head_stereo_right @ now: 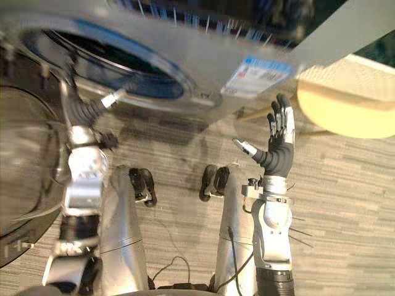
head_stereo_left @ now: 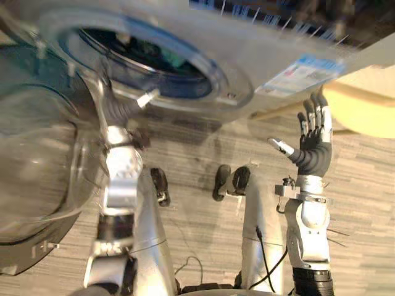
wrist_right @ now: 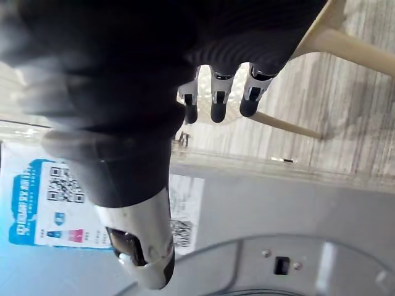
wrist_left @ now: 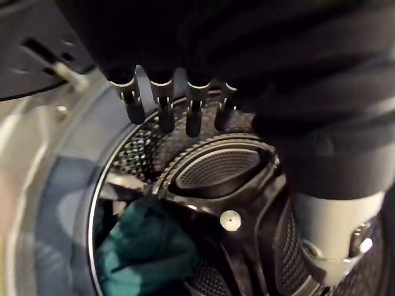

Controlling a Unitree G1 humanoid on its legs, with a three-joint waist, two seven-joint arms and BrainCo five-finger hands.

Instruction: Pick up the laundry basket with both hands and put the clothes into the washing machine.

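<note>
At the mouth of the washing machine [head_stereo_left: 247,68] the left hand [head_stereo_left: 117,110] hovers, fingers straight and empty, probably to tuck the green cloth [wrist_left: 148,253] deeper; the right hand [head_stereo_left: 313,145], spread empty, hangs beside it.

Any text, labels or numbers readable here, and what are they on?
Blue-and-white sticker on the washing machine front: codes and small print, too blurred to read.
White sticker beside it: a code square, unreadable.
Control panel marks: blurred, unreadable.
No text can be quoted.
</note>
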